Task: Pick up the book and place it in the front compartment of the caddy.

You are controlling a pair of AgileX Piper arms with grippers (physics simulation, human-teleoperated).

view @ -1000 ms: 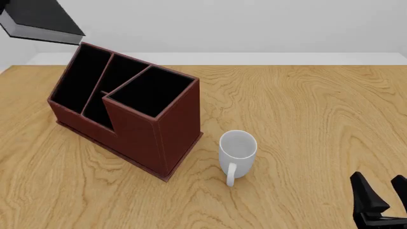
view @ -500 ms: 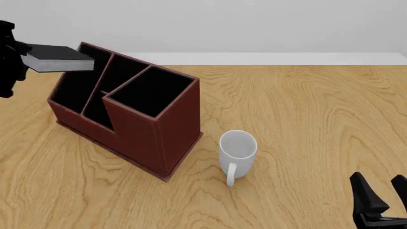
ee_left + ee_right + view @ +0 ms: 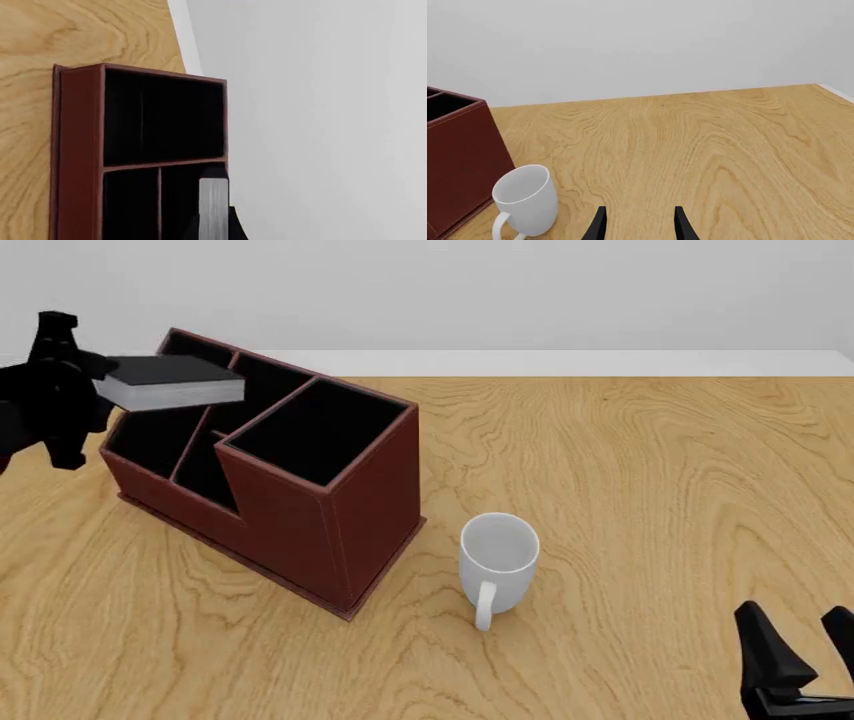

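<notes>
The book [image 3: 174, 382], black-covered with a pale page block, is held roughly level in the air by my left gripper [image 3: 96, 380], which is shut on its left end. It hovers above the far-left narrow slots of the reddish-brown caddy [image 3: 320, 525]. The caddy's larger square bin [image 3: 314, 430] is on the near side, empty and black inside. In the left wrist view the book's page edge [image 3: 213, 207] shows over a narrow slot of the caddy [image 3: 77, 150]. My right gripper [image 3: 801, 665] rests open at the near right, fingers [image 3: 599, 225] apart with nothing between them.
A white mug [image 3: 498, 552] stands upright just right of the caddy's front corner, also seen in the right wrist view as the mug [image 3: 527, 200] beside the caddy wall [image 3: 457, 160]. Bare wooden table [image 3: 641, 480] stretches to the right. A white wall runs behind the table.
My left arm came into view from the left and carried the book rightward and down from the upper-left corner to over the caddy's back slots. The right arm stayed still.
</notes>
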